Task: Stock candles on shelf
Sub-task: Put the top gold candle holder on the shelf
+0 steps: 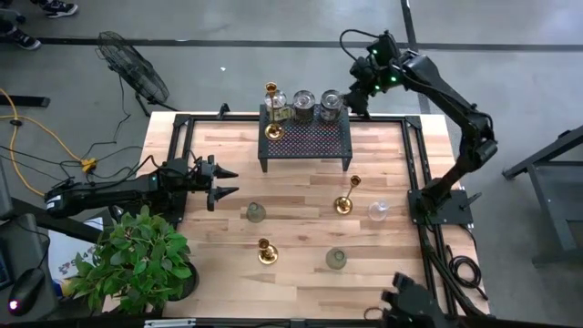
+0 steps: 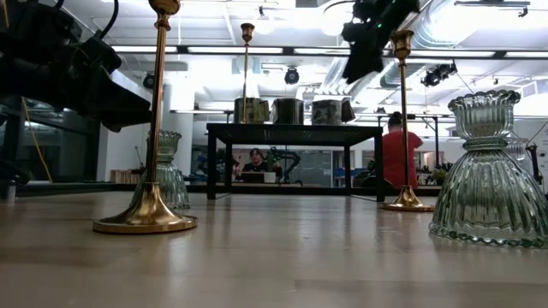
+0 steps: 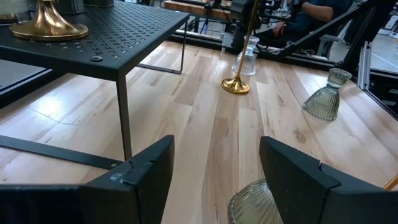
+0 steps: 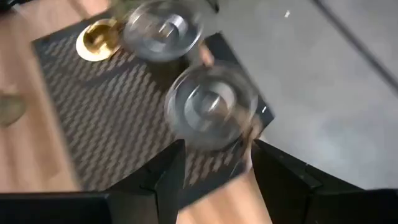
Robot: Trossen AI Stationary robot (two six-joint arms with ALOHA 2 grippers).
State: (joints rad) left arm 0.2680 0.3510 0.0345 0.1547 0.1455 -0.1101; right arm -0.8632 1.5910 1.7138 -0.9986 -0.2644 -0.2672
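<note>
The shelf (image 1: 305, 137), a low black mesh-topped stand, is at the table's far middle. On its far edge stand a brass candlestick (image 1: 272, 111) and three round glass jar candles (image 1: 303, 100) (image 1: 332, 102). My right gripper (image 1: 360, 91) hovers open just right of and above the right jar (image 4: 211, 112), fingers apart and clear of it. My left gripper (image 1: 223, 182) waits open and level at the table's left, with a ribbed glass candle (image 3: 255, 202) on the table just below its fingers. More candles stand on the table: two brass candlesticks (image 1: 347, 196) (image 1: 266, 251) and glass ones (image 1: 256, 212) (image 1: 336, 259) (image 1: 378, 211).
A green potted plant (image 1: 137, 260) stands at the near left corner. Black frame rails (image 1: 414, 164) run along the table's sides. The shelf's near mesh area (image 4: 106, 106) is bare. People show in the room beyond the table (image 2: 398, 154).
</note>
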